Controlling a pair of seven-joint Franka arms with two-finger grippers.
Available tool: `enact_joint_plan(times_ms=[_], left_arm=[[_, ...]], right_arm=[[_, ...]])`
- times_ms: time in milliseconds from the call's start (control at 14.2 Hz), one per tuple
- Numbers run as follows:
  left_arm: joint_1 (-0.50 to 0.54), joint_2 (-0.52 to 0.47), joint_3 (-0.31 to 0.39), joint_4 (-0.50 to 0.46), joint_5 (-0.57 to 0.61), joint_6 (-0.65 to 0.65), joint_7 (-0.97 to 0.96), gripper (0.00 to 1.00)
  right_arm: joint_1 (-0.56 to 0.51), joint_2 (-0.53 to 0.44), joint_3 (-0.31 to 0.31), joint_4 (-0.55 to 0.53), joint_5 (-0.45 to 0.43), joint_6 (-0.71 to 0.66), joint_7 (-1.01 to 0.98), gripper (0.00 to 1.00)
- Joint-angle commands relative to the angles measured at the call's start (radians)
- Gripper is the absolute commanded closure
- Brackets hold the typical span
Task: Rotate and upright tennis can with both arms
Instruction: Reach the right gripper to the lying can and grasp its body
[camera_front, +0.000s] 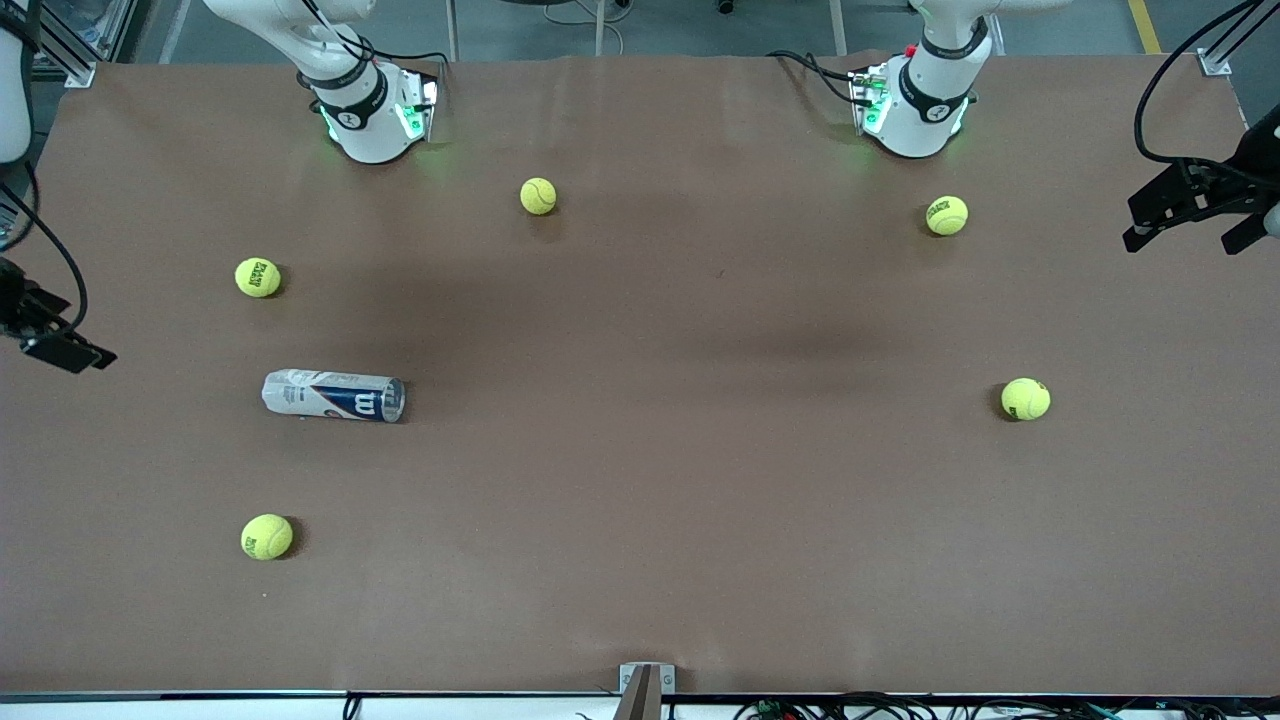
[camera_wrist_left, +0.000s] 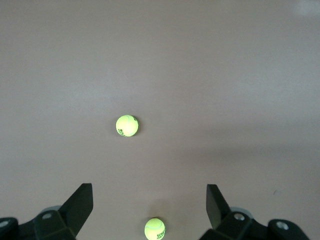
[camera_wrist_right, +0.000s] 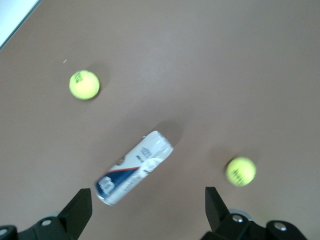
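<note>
- The right pincer (camera_front: 55, 335) sits at the left edge of the front frame, over the bench's (camera_front: 640, 500) right-arm end; in its wrist view (camera_wrist_right: 148, 207) its two fingers stand wide apart at the bottom corners, with nothing between them.
- The left pincer (camera_front: 1195, 215) sits at the right edge of the front frame, upper part, over the left-arm end; its wrist view (camera_wrist_left: 150, 205) shows the fingers equally spread and empty.
- The tennis can (camera_front: 333, 396) lies on its side in the left-centre of the front frame, label up, its open clear end pointing toward the frame's middle; in the right wrist view (camera_wrist_right: 134, 167) it lies diagonally, lower centre.
- Tennis balls lie apart from the can: one (camera_front: 258, 277) above it in the frame, one (camera_front: 267, 537) below it.
- Further balls: top centre (camera_front: 538, 196), upper right (camera_front: 946, 215), right of centre (camera_front: 1025, 399).
</note>
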Motion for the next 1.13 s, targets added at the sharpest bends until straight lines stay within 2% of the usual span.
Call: enact_joint_plan(times_ms=[0,282,493,775,1057], left_arm=[[0.002,-0.005,-0.001,-0.003,0.018,0.001,0.02,0.0],[0.002,-0.004,-0.001,-0.003,0.018,0.001,0.02,0.0],[0.002,-0.004,-0.001,-0.003,0.018,0.001,0.02,0.0],[0.003,-0.004,-0.001,-0.003,0.018,0.002,0.02,0.0],[0.003,-0.004,-0.001,-0.006,0.018,0.004,0.022,0.0]], right_arm=[[-0.004,0.037,0.004,-0.018,0.093,0.019,0.206,0.0],[0.024,0.047,0.005,-0.102,0.118,0.097,0.368,0.0],[0.055,0.044,0.005,-0.255,0.118,0.25,0.455,0.0],[0.1,0.047,0.005,-0.385,0.118,0.419,0.574,0.0],[0.113,0.086,0.005,-0.394,0.109,0.445,0.616,0.0]])
